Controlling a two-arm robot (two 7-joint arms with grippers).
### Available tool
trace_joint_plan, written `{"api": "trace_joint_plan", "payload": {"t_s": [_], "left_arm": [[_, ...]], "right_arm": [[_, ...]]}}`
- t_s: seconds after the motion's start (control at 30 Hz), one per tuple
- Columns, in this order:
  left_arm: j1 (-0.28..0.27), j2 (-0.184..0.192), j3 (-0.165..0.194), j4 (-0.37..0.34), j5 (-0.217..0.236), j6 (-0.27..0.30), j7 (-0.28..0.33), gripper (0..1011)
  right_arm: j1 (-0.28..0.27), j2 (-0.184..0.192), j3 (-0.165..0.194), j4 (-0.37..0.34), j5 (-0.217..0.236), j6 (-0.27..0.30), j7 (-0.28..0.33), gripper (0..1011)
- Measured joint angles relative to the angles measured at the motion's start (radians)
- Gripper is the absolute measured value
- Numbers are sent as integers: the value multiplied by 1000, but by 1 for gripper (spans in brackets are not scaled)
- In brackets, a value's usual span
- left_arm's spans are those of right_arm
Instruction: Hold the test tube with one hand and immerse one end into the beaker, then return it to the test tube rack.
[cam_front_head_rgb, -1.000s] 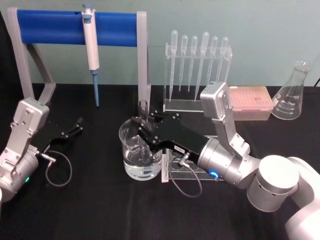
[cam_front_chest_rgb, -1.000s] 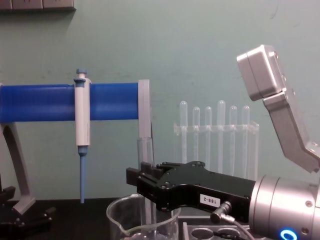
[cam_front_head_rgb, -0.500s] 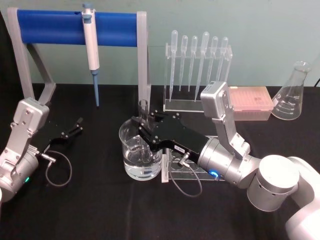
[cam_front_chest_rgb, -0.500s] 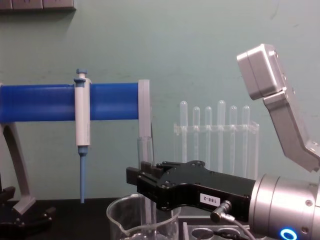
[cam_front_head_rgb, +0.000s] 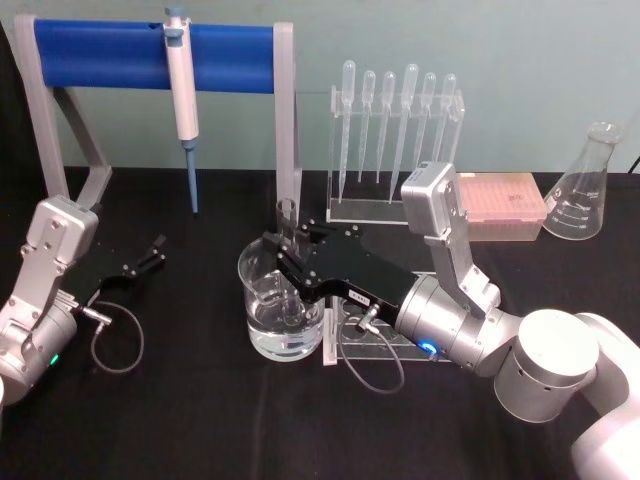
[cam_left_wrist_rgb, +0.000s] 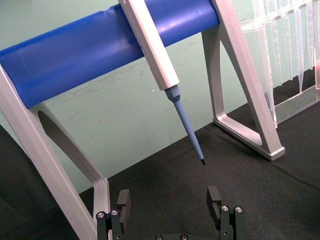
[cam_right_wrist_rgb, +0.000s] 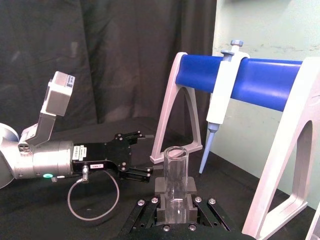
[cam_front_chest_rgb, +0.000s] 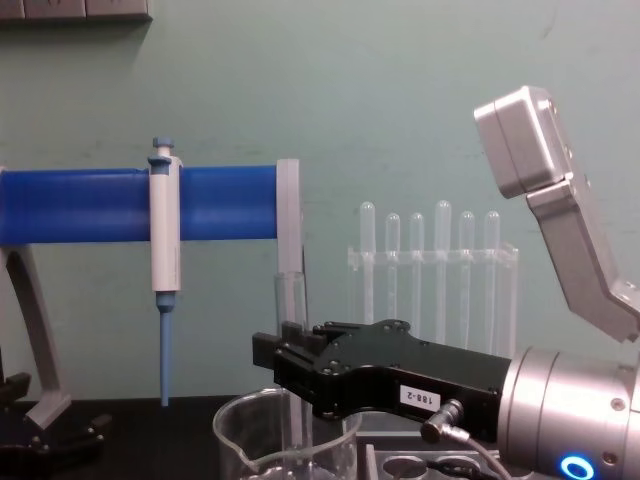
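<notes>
Right claw (cam_front_head_rgb: 285, 262) clamped on the upright tube (cam_front_head_rgb: 288, 222), its lower end inside the beaker (cam_front_head_rgb: 262, 330) and apparently dipped in the water; immersion looks done, return to the rack (cam_front_chest_rgb: 400, 458) not yet made; left claw (cam_front_head_rgb: 150, 250) parked wide open, far left.

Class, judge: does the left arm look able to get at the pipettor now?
Probably yes: the open left pincer faces the pipettor, and nothing stands on the table between them.

black table (cam_front_head_rgb: 200, 420) | beaker (cam_front_head_rgb: 268, 335) | pipette rack (cam_front_head_rgb: 365, 212) | tip box (cam_front_head_rgb: 505, 205) | flask (cam_front_head_rgb: 582, 190)
</notes>
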Motion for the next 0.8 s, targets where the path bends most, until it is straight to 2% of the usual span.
{"api": "trace_joint_plan", "payload": {"t_s": [0.8], "left_arm": [[0,0,0,0,0,0,0,1000]], "right_arm": [[0,0,0,0,0,0,0,224]]}}
